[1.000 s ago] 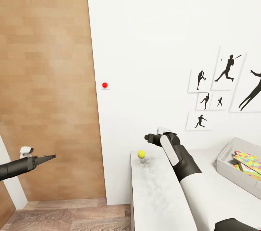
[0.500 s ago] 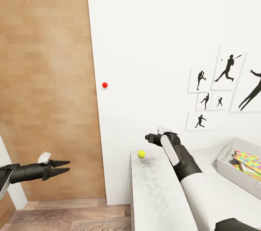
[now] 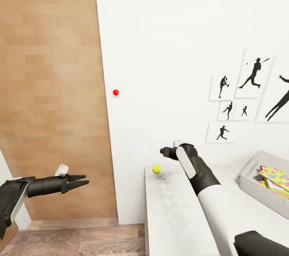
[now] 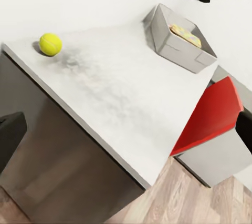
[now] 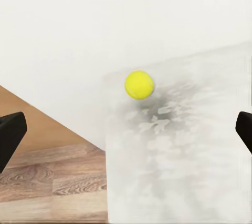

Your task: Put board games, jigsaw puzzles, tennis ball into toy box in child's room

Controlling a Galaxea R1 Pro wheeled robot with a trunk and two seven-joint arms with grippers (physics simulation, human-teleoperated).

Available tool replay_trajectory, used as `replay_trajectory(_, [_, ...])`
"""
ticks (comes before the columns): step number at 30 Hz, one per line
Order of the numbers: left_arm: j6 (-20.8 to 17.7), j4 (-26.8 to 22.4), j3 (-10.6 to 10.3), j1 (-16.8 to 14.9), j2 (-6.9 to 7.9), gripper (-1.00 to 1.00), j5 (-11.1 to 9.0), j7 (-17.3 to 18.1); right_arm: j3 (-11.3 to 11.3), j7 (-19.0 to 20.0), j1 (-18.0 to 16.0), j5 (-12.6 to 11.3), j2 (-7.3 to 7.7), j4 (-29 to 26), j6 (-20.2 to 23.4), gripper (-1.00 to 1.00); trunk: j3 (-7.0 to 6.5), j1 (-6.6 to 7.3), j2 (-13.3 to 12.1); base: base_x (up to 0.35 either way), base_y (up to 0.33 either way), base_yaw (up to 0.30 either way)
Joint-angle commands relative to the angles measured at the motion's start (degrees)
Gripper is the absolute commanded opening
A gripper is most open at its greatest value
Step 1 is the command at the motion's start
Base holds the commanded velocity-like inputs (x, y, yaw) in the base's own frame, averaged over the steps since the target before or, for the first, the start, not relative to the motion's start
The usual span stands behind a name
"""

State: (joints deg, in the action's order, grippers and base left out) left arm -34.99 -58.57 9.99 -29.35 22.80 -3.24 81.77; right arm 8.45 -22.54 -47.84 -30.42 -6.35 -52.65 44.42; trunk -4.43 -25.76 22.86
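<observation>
You're lining up on the tennis ball (image 3: 156, 169) at the table's (image 3: 172, 216) far left corner, so bring your right gripper (image 3: 163, 151), jaws spread wide and empty, down around it, while the left gripper (image 3: 80, 181) hangs wide open over the floor.

No readable text, seemingly, on anything.

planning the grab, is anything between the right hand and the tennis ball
Nothing visible. The right hand hovers just short of the tennis ball, with bare table and open air between them.
</observation>
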Motion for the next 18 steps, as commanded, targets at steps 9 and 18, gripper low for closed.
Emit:
replay_trajectory(9, [-2.06,-0.05,0.03,-0.09,-0.03,1.0,-0.14,-0.19,0.09,-0.65,-5.02,-0.61,-0.2,6.93,0.12,1.0,0.87,-0.02,0.06,0.0,0.0,0.0])
replay_trajectory(18, [-2.11,-0.05,0.15,-0.1,0.1,1.0,-0.51,-0.14,0.09,-0.54,-8.47,-0.65,-0.24,11.85,0.03,1.0,1.72,-0.02,0.06,0.0,0.0,0.0])
